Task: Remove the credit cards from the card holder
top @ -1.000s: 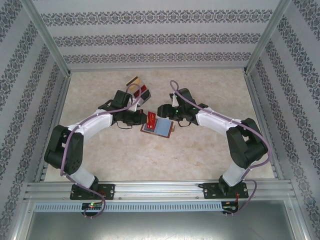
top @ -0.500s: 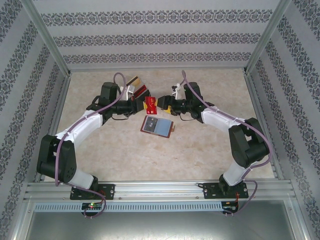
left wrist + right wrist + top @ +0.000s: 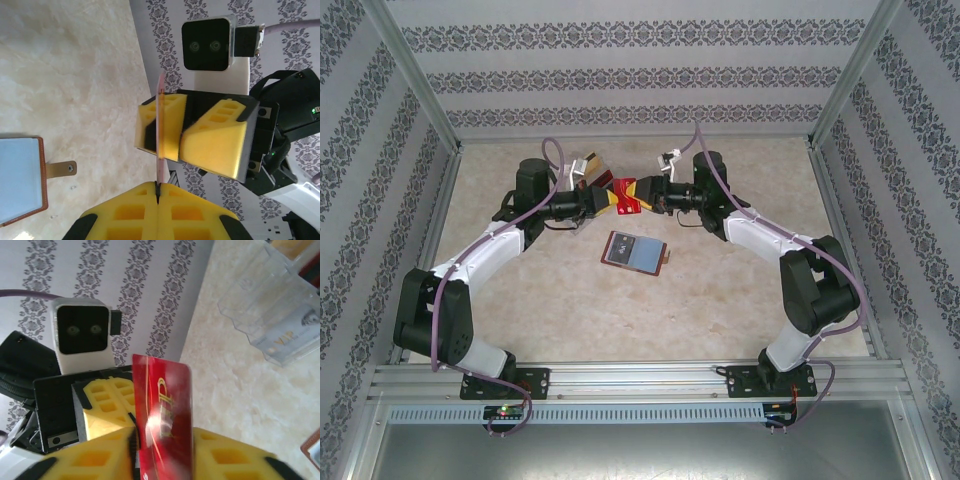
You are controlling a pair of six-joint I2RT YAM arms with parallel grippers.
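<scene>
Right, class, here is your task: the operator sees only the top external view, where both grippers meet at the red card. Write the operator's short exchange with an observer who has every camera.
Operator: Which side really holds the red card?
Observer: The left gripper. In its wrist view the fingers are shut together and the card stands edge-on out of their seam.
Operator: And the other one?
Observer: The right gripper has a finger on either side of the card in its wrist view. Whether they pinch it, I cannot tell.
Operator: Is the card holder strapped shut?
Observer: No. The left wrist view shows its strap sticking out sideways, flat on the table.
</scene>
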